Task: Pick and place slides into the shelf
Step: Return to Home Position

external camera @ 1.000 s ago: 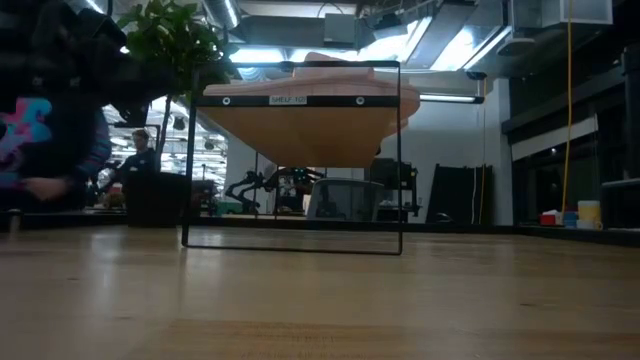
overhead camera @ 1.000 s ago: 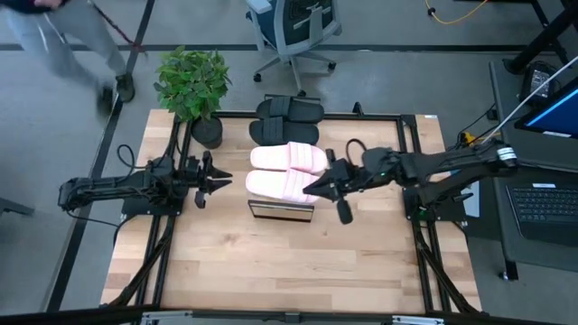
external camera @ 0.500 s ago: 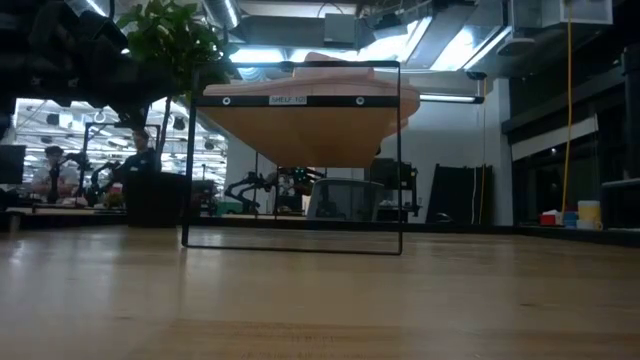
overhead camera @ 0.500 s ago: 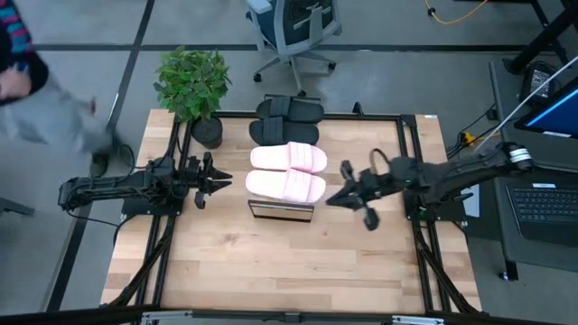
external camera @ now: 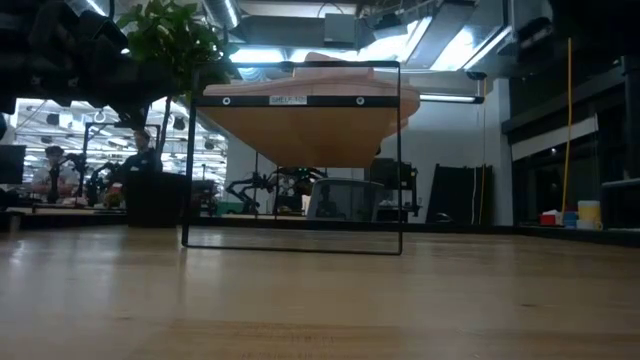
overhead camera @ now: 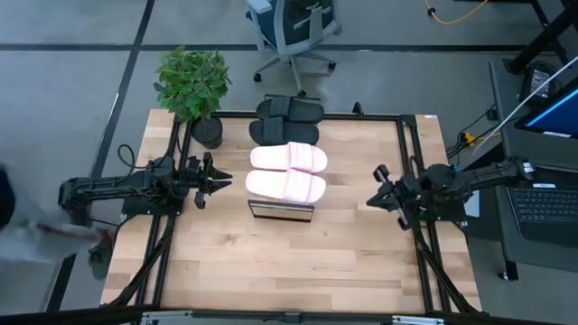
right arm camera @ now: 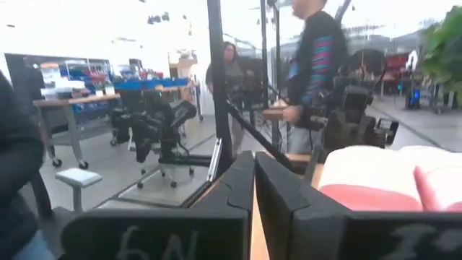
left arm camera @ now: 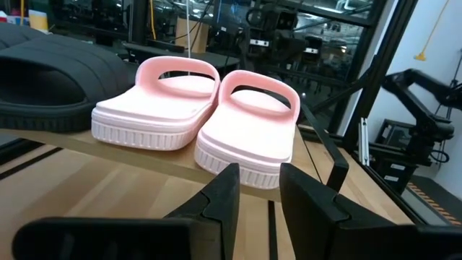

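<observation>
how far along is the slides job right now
Looks done: the pale pink pair of strap slides and the black pair all sit on the low wood-plank shelf. Nothing in hand: left hand and right hand are empty, clear of it. Only parking the arms seems left.

Black slides [left arm camera: 43,79] cut off by frame edge; person [right arm camera: 314,65] blurred.

At table [overhead camera: 298,262] corner, potted plant [overhead camera: 191,83]; office chair [overhead camera: 293,27] beyond.
</observation>
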